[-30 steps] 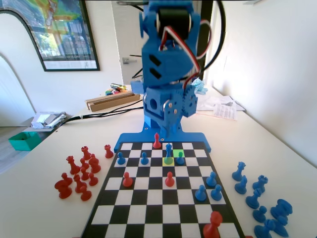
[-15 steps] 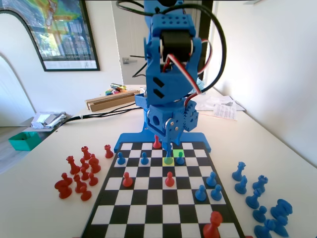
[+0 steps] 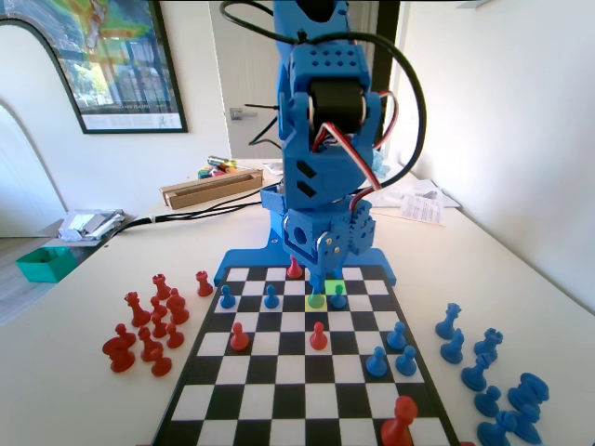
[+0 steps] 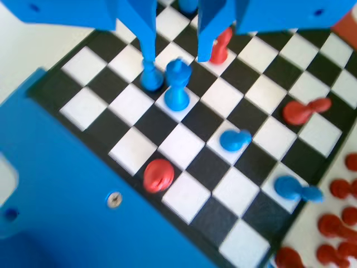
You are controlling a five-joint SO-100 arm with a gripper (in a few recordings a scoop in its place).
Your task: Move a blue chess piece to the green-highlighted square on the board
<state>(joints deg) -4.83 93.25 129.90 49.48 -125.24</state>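
On the flat black-and-white chequered board w/ black edge [image 3: 186, 390], red and blue pawns are scattered across the near and middle rows. Farther back, the slim, tall blue plastic chess piece w/ narrow top [image 3: 316, 287] stands upright on the yellow-lit cell [image 3: 316, 301], w/ a short round-headed blue pawn [image 3: 339, 296] just to its right in the fixed view. The glowing green-highlighted square [image 3: 336, 286] lies just behind, apparently unoccupied. In the wrist view the blue two-finger gripper [image 4: 177, 56] hangs w/ jaws parted and the tall piece [image 4: 178, 84] between them. By this reading the grasp is not yet made; pickup, short carry and set-down all remain.
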